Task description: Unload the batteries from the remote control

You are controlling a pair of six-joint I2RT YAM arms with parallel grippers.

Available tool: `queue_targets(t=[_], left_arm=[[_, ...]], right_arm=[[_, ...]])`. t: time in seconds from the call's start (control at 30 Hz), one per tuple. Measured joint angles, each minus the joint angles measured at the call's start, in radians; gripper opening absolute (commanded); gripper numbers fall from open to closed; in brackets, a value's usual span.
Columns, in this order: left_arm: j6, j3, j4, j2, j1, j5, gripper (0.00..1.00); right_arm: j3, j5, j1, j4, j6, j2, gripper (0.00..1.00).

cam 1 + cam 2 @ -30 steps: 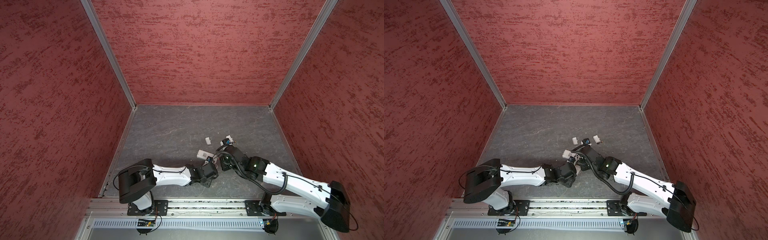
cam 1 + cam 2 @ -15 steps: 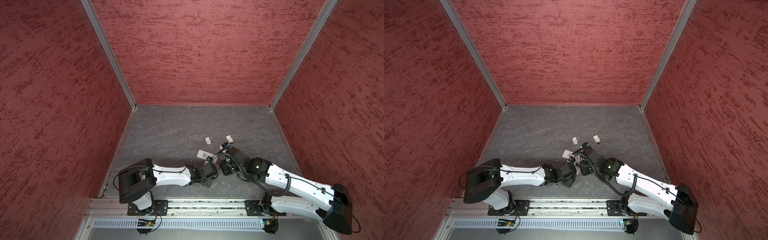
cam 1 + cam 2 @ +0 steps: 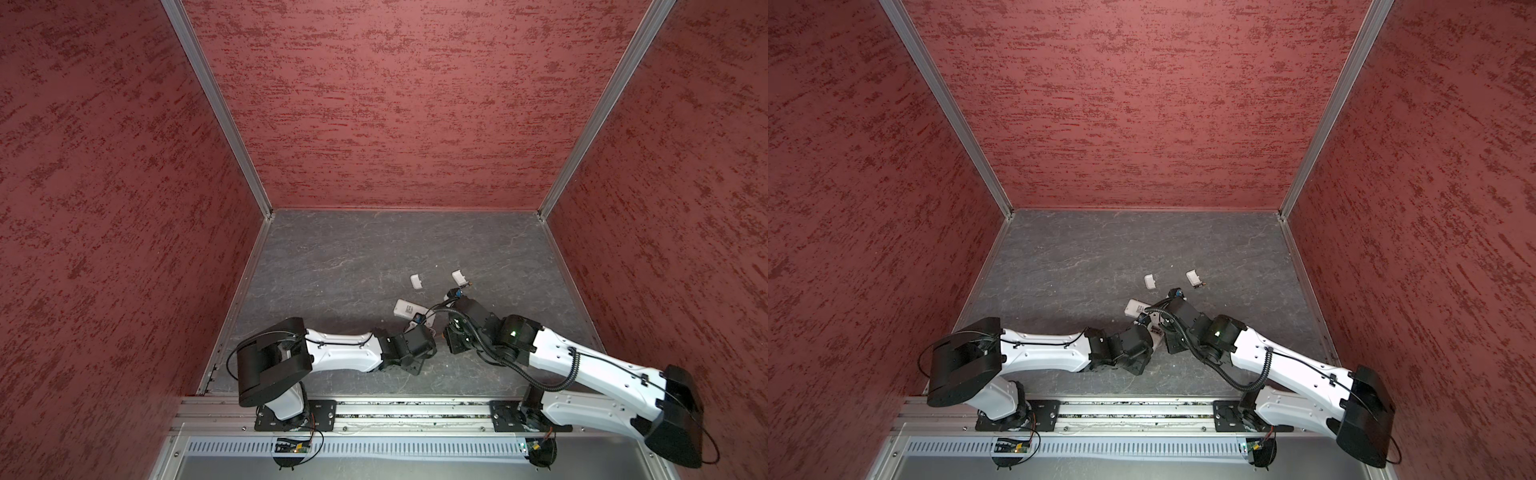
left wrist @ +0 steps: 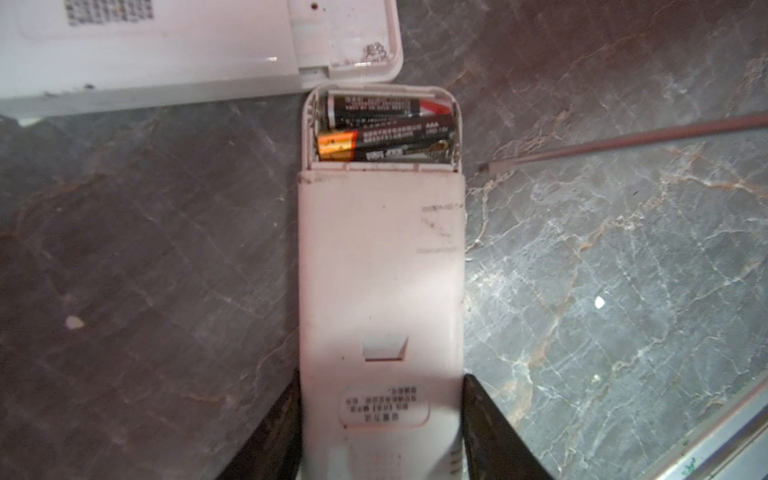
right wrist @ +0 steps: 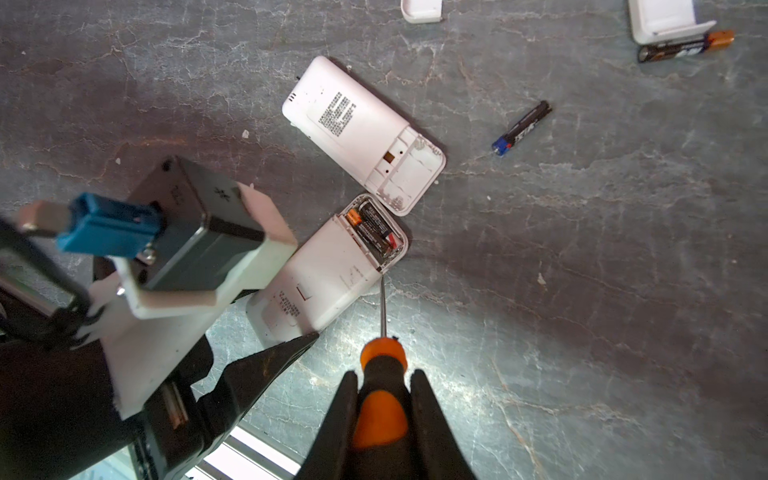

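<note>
My left gripper [image 4: 381, 376] is shut on the label end of a white remote control [image 4: 381, 270] lying back-up on the grey floor. Its compartment is uncovered, with two dark batteries [image 4: 384, 129] inside, also visible in the right wrist view [image 5: 374, 230]. My right gripper [image 5: 384, 374] is shut on an orange-and-black screwdriver [image 5: 382, 353]. The screwdriver's tip [image 5: 381, 272] sits at the corner of that compartment. A loose battery [image 5: 521, 129] with a blue end lies on the floor beyond, and another battery [image 5: 685, 48] rests against a white cover.
A second white remote [image 5: 361, 133] with an empty compartment lies touching the held one; in both top views it shows as a white bar [image 3: 409, 308] [image 3: 1138, 308]. Two white covers [image 3: 417, 281] [image 3: 458, 276] lie farther back. Red walls enclose the floor.
The right arm has drawn back a little toward the front, uncovering the right-hand white cover. The left arm and the held remote have not moved.
</note>
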Motion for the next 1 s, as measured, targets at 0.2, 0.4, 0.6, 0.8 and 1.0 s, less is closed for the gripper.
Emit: queue_targets(t=[0.2, 0.4, 0.6, 0.8, 1.0], left_arm=[[0.0, 0.0, 0.0, 0.0, 0.0, 0.0, 0.31], [0.0, 0.0, 0.0, 0.0, -0.001, -0.002, 0.31], [-0.001, 0.0, 0.0, 0.001, -0.003, -0.006, 0.31], [0.0, -0.001, 0.001, 0.001, -0.005, -0.01, 0.31], [-0.001, -0.003, 0.005, 0.0, -0.006, -0.011, 0.31]], right_arm=[[0.0, 0.024, -0.004, 0.002, 0.002, 0.004, 0.0], [-0.003, 0.027, -0.005, 0.029, 0.002, 0.015, 0.0], [-0.006, 0.027, -0.008, 0.06, -0.002, 0.047, 0.0], [-0.006, 0.026, -0.01, 0.099, -0.006, 0.066, 0.0], [-0.003, 0.005, -0.011, 0.125, -0.017, 0.066, 0.0]])
